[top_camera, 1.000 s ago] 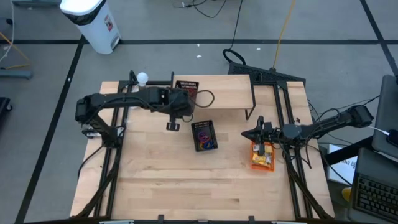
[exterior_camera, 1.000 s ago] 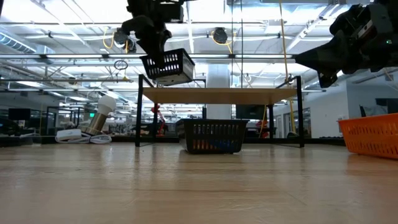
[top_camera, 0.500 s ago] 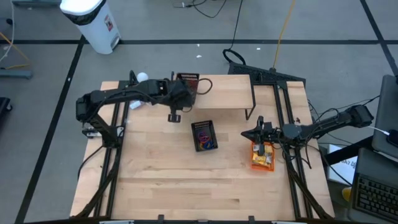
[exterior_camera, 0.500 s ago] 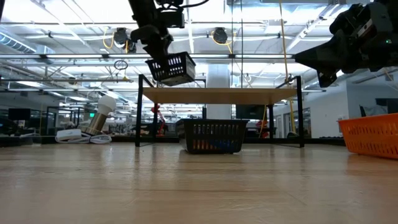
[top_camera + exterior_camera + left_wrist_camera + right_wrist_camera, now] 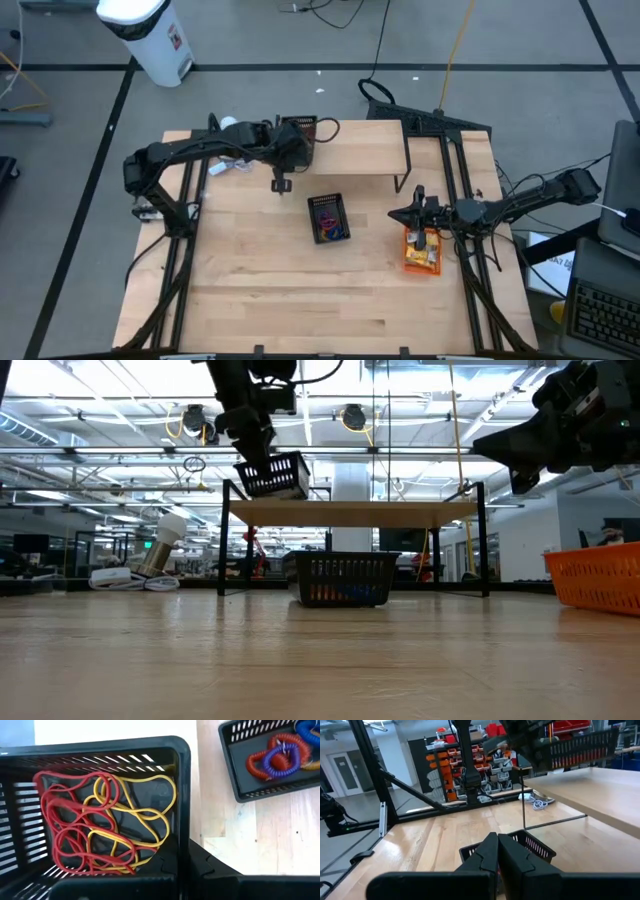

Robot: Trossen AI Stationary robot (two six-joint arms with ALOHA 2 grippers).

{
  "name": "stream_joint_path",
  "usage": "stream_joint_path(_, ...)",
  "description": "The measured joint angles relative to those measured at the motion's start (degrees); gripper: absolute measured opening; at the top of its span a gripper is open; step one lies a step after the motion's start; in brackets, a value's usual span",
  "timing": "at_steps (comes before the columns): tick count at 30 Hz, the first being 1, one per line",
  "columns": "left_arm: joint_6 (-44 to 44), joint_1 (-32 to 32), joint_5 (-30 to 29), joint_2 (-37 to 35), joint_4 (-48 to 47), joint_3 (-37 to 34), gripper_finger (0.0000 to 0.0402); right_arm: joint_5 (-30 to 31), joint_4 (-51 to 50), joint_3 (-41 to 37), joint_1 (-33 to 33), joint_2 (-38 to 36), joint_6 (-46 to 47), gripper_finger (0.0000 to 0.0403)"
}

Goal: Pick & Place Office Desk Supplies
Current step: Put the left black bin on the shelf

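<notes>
The wooden worktop (image 5: 300,290) carries a raised wooden shelf (image 5: 365,148) on thin black legs along its far edge. The left arm reaches across from the left edge, and the left gripper (image 5: 262,460) is clenched on the rim of a small black mesh basket (image 5: 274,475), holding it tilted in the air over the shelf's left end, clear of the shelf top. Inside that basket lie tangled red and yellow rubber bands (image 5: 100,827). A second black basket (image 5: 328,217) stands on the worktop near the middle, in front of the shelf, holding red and blue coiled cords (image 5: 277,756). An orange basket (image 5: 421,250) sits near the right edge, with yellow items in it too small to make out. The right gripper (image 5: 417,213) points level to the left, high over the worktop just past the orange basket's far left corner, fingers pressed together and holding nothing. A white ball on a stand (image 5: 229,126) stands at the far left corner, just behind the left arm.
</notes>
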Motion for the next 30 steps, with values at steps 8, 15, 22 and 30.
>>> stream_joint_path(8,0.0,-0.7,-2.7,3.4,-0.7,0.1,0.0001,0.0,2.3,0.0,0.0,-0.1,-1.4,0.0)
stream_joint_path(15,-3.3,-0.7,-3.8,4.5,-0.2,0.2,0.0001,-0.1,2.7,0.0,0.0,0.0,-1.5,0.0)
stream_joint_path(22,-5.0,-0.8,-2.6,4.7,-3.0,3.3,0.0003,-0.1,2.9,0.0,0.0,-0.1,-1.5,0.0)
stream_joint_path(30,-4.3,-0.8,-1.5,4.7,-2.2,4.5,0.0006,-0.1,2.9,0.0,0.0,-0.1,-1.5,0.0)
